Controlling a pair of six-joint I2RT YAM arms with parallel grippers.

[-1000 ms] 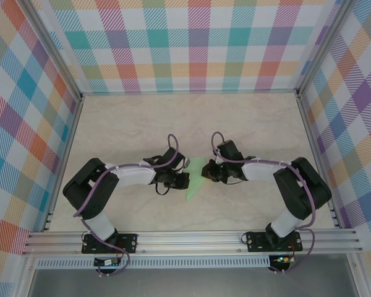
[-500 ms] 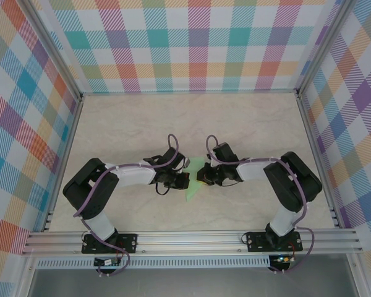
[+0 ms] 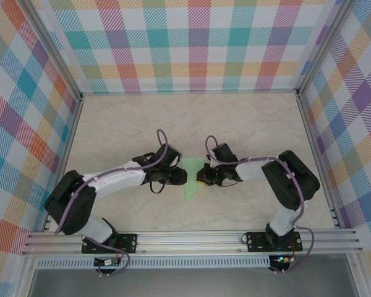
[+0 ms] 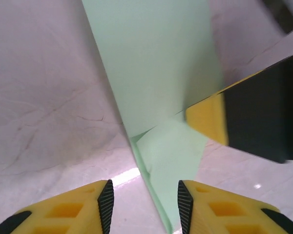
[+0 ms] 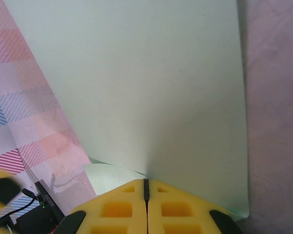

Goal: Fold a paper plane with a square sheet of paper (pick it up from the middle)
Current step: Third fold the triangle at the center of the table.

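Note:
The square sheet of paper (image 3: 192, 175) is pale green and folded into a narrow pointed paper plane shape, its tip toward the near edge. It lies on the table between the two grippers. My right gripper (image 3: 203, 176) is shut on the paper's right side. In the right wrist view the gripper (image 5: 146, 187) pinches a fold, and the sheet (image 5: 151, 87) spreads out ahead. My left gripper (image 3: 180, 177) is open just left of the paper. In the left wrist view the gripper (image 4: 145, 207) straddles a folded edge of the paper (image 4: 156, 68) without pinching it. The right gripper's yellow finger (image 4: 207, 122) presses on the paper there.
The marbled beige table (image 3: 247, 124) stretches back to plaid walls (image 3: 191, 49) on three sides. An aluminium rail (image 3: 191, 238) runs along the near edge by the arm bases. Both forearms lie low over the table's middle.
My left gripper has opened and let go of the paper, and its arm has lifted with the elbow swung out left. The right gripper stays shut on the paper.

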